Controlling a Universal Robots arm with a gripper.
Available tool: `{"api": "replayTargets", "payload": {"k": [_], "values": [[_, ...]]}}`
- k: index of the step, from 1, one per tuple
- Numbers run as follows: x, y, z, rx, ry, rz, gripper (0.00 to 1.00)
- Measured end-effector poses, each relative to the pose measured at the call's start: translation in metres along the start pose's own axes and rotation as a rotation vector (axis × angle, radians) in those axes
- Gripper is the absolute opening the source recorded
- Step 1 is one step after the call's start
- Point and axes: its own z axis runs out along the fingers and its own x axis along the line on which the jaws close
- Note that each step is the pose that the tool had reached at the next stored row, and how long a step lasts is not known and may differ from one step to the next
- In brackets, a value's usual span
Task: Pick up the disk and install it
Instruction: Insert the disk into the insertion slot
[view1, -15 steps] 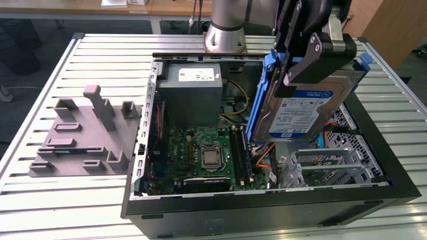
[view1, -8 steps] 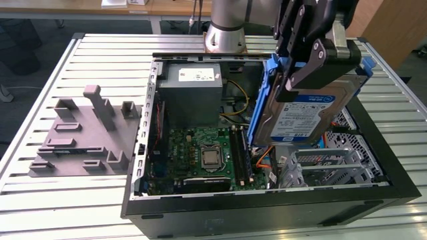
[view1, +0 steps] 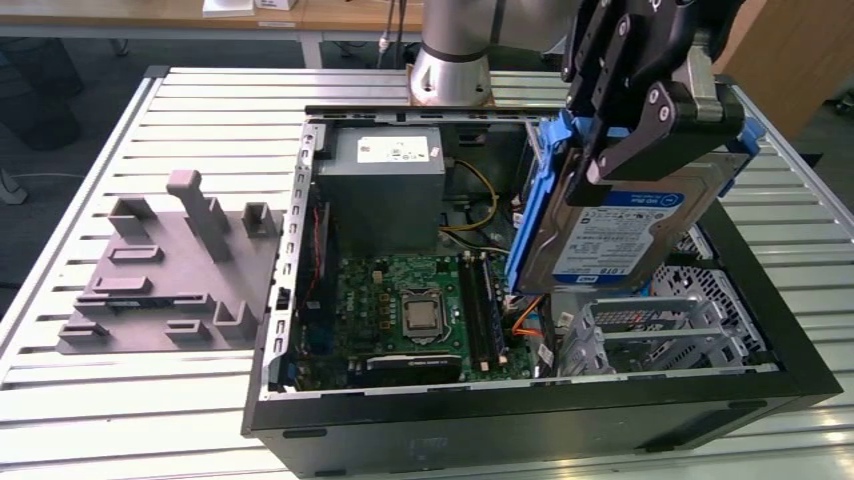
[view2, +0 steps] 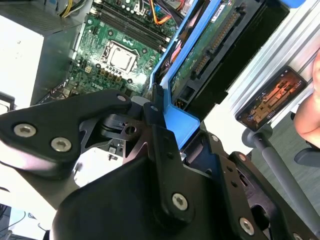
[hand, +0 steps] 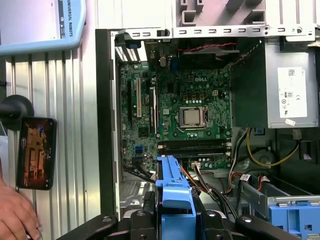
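Note:
The disk (view1: 627, 235) is a silver hard drive with a white-and-blue label in a blue carrier bracket. It hangs tilted, nearly on edge, above the right side of the open computer case (view1: 534, 412). My gripper (view1: 650, 135) is shut on its upper end. In the second wrist view the black fingers (view2: 160, 135) clamp the blue bracket (view2: 181, 122), and the disk's green circuit side (view2: 210, 47) faces the camera. The first wrist view has the bracket's edge (hand: 172, 187) between the fingers. The silver drive cage (view1: 667, 335) lies below the disk.
Inside the case are a grey power supply (view1: 387, 185), a green motherboard (view1: 414, 310) and loose cables (hand: 210, 187). A grey moulded fixture (view1: 167, 270) sits on the slatted table at the exterior view's left. A person's hand (hand: 17, 215) rests beside a phone (hand: 36, 152).

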Motion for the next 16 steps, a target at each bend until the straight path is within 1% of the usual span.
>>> {"api": "replayTargets", "payload": {"k": [12,16], "values": [[0.0068,-0.0018,0.0054,0.0006,0.0001,0.000,0.37],[0.0075,-0.0040,0.0068,0.0005,0.0004,0.000,0.37]]}}
